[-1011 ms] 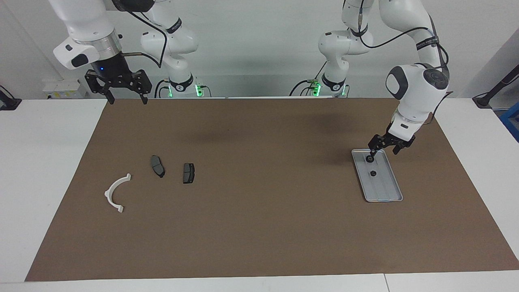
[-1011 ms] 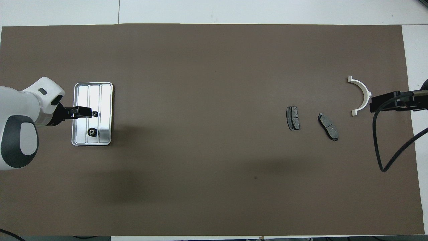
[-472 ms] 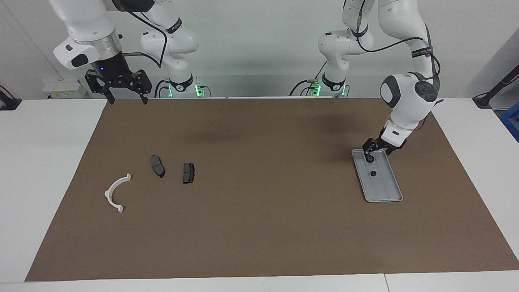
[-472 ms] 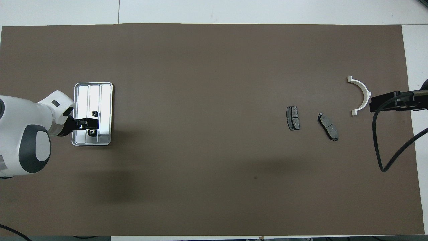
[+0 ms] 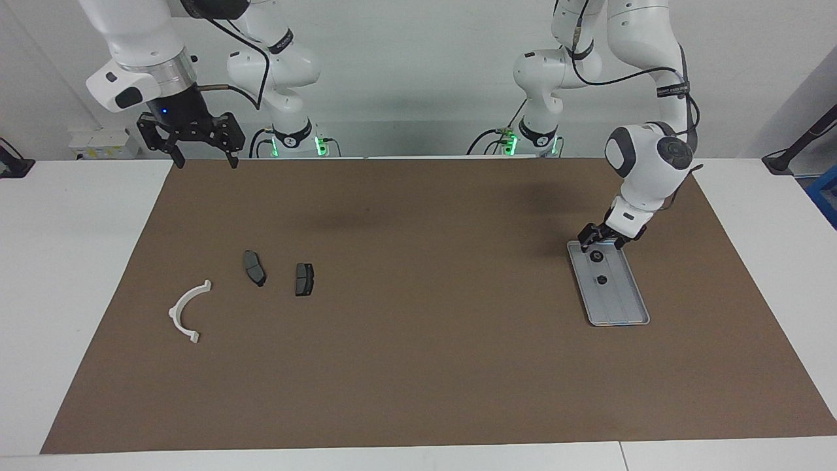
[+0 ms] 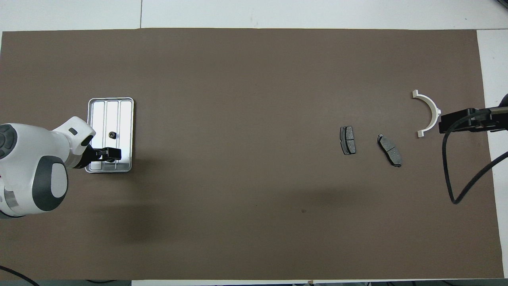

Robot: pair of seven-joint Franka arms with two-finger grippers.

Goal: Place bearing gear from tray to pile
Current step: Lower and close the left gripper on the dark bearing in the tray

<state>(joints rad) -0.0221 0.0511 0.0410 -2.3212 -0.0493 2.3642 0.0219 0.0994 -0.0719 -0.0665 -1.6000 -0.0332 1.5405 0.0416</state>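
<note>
The left gripper [image 5: 602, 243] hangs with released jaws, holding nothing, low over the tray [image 5: 621, 307] end nearest the robots, right of the frame. One bearing gear [image 5: 596, 256] lies just below the jaws, another [image 5: 601, 280] lower in the tray. The right gripper [image 5: 199, 154] waits, jaws spread and empty, at upper left, above the pile [image 5: 252, 281].

One tray [image 5: 621, 307] holds two small dark gears [image 5: 602, 280], while well apart from it, toward the right arm's end of the table, lie two brake pads [image 5: 254, 267] and, just beside them, one white half-ring bracket [image 5: 186, 312].
</note>
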